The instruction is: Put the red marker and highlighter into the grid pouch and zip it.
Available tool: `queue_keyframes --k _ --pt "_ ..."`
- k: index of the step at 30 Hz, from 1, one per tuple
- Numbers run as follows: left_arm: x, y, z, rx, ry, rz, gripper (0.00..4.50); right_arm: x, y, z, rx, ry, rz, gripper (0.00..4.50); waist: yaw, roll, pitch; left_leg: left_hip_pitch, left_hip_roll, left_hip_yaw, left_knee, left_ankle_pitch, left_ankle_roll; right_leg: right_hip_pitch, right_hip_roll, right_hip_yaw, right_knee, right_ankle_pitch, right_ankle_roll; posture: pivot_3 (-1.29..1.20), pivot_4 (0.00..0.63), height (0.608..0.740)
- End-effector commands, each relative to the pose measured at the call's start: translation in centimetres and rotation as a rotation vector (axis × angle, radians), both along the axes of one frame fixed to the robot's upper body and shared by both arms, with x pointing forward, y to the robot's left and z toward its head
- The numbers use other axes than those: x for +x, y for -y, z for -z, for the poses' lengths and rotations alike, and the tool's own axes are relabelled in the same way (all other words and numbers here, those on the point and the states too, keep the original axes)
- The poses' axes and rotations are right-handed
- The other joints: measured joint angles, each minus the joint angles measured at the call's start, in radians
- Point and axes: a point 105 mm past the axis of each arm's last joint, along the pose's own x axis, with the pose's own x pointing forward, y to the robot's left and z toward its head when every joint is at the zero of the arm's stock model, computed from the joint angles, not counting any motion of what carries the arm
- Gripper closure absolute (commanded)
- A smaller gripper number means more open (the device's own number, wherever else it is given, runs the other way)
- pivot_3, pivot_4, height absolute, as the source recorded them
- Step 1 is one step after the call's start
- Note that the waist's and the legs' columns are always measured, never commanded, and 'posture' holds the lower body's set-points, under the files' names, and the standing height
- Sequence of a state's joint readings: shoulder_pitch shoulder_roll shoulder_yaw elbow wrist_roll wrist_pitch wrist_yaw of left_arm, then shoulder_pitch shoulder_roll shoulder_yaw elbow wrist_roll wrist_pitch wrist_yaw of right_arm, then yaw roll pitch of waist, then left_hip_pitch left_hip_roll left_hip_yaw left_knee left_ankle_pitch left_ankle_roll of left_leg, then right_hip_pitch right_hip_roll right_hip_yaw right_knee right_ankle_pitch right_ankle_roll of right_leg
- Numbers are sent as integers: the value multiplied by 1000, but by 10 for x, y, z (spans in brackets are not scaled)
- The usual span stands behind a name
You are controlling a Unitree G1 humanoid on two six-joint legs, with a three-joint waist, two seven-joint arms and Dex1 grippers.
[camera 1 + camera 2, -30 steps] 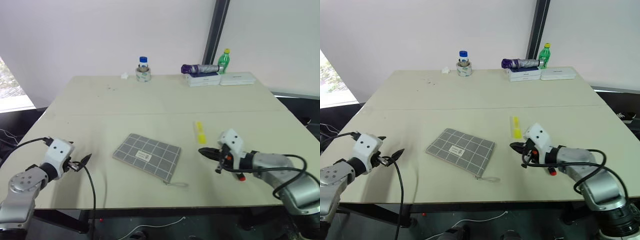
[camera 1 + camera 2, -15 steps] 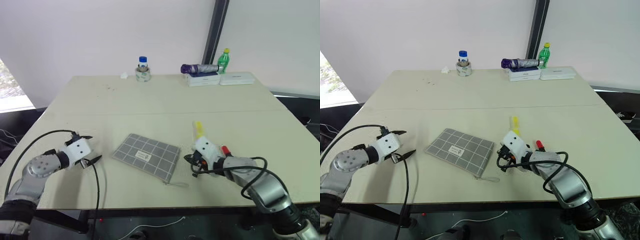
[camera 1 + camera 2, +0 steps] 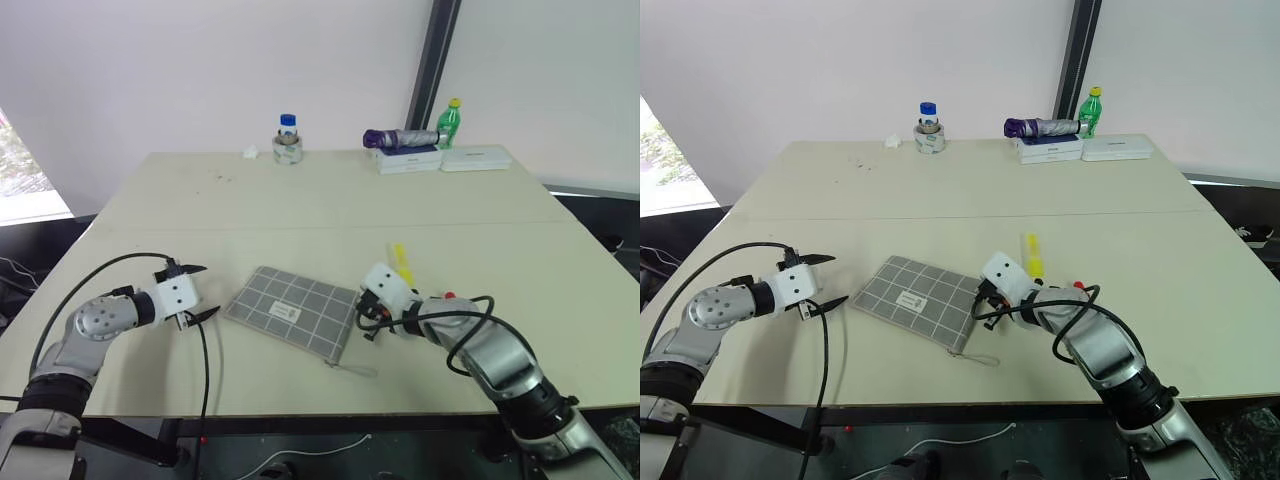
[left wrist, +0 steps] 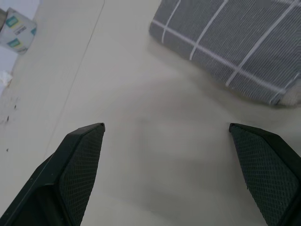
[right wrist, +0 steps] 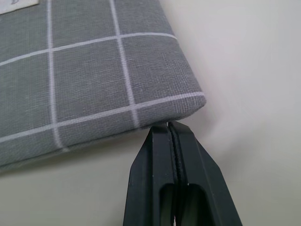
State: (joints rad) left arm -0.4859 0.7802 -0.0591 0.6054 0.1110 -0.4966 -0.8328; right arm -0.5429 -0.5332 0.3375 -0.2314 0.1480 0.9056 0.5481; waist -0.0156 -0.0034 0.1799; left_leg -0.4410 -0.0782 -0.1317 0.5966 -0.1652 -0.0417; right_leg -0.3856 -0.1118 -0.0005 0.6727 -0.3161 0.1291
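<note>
Two hands flank grid pouch (image 3: 293,313) edges.

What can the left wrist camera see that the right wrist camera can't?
The left wrist view alone shows the left gripper with its fingers spread wide open over bare table, plus a roll of tape far off. The right wrist view alone shows the right gripper, shut, with its tips at the pouch's edge near a corner; whether they touch it is unclear. Both show the grid pouch, lying flat on the same table.
</note>
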Motion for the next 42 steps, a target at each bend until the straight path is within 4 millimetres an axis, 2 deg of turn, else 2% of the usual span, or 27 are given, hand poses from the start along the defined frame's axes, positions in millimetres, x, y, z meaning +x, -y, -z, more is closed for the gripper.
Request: queue_keyframes --k 1,9,14,17,29,37,42 --pt "-8 19 16 11 -63 88 0 5 -9 -12 -4 54 -42 4470 1 0 0 0 0 0 0 0 0 0 0 0 0 0 0 0 150 736" --pt "-19 44 23 -9 -91 187 0 24 -9 -9 -42 73 -62 4470 -2 0 0 0 0 0 0 0 0 0 0 0 1 0 0 0 150 736" --pt "-24 51 22 -18 -95 213 0 29 -8 -8 -54 78 -72 4470 -4 0 0 0 0 0 0 0 0 0 0 0 2 0 0 0 150 736" --pt "-26 48 20 -24 -99 206 0 32 -6 -8 -63 82 -71 4470 -5 0 0 0 0 0 0 0 0 0 0 0 2 0 0 0 150 736" --pt "-27 10 3 -6 -75 94 0 36 13 -9 -83 94 -38 4470 -22 0 0 0 0 0 0 0 -1 -2 0 1 4 0 0 0 150 736" --pt "-27 -6 2 46 -45 53 0 25 26 -8 -91 80 -32 4470 -28 0 0 1 0 0 0 1 -1 -4 0 1 7 0 0 0 150 736" --pt "-27 -4 3 89 -2 77 0 13 29 -7 -89 61 -47 4470 -28 0 0 1 1 0 0 1 -1 -4 1 1 8 0 0 0 150 736"
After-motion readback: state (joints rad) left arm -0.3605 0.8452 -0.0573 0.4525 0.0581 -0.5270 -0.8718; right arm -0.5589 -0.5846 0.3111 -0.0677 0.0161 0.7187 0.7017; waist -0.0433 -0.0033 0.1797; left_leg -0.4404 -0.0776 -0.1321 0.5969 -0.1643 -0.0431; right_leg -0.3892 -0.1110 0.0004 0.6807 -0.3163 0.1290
